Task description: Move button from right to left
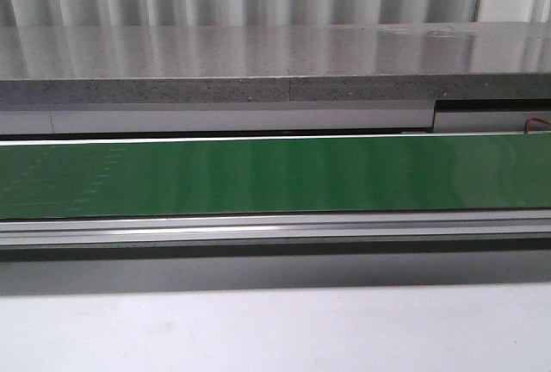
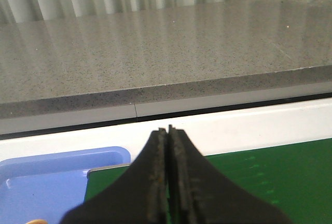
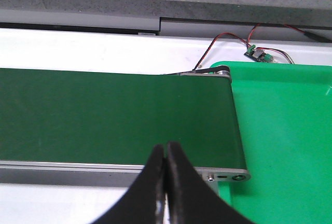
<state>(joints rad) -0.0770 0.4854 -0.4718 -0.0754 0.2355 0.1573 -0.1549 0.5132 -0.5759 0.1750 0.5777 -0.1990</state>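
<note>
The button is not clearly in view in any frame. Only a tiny pale orange sliver (image 2: 34, 221) shows at the picture's edge inside the blue tray (image 2: 46, 182), too small to identify. My left gripper (image 2: 167, 129) is shut with nothing between its fingers, hanging over the end of the green conveyor belt (image 2: 270, 177) beside the blue tray. My right gripper (image 3: 166, 145) is also shut and empty, above the near rail of the belt (image 3: 114, 115), close to the green tray (image 3: 285, 130). Neither gripper appears in the front view.
The green belt (image 1: 275, 174) runs across the front view between metal rails. Behind it lies a grey speckled stone counter (image 1: 258, 62). A small circuit board (image 3: 257, 53) with red and black wires sits near the green tray's far corner.
</note>
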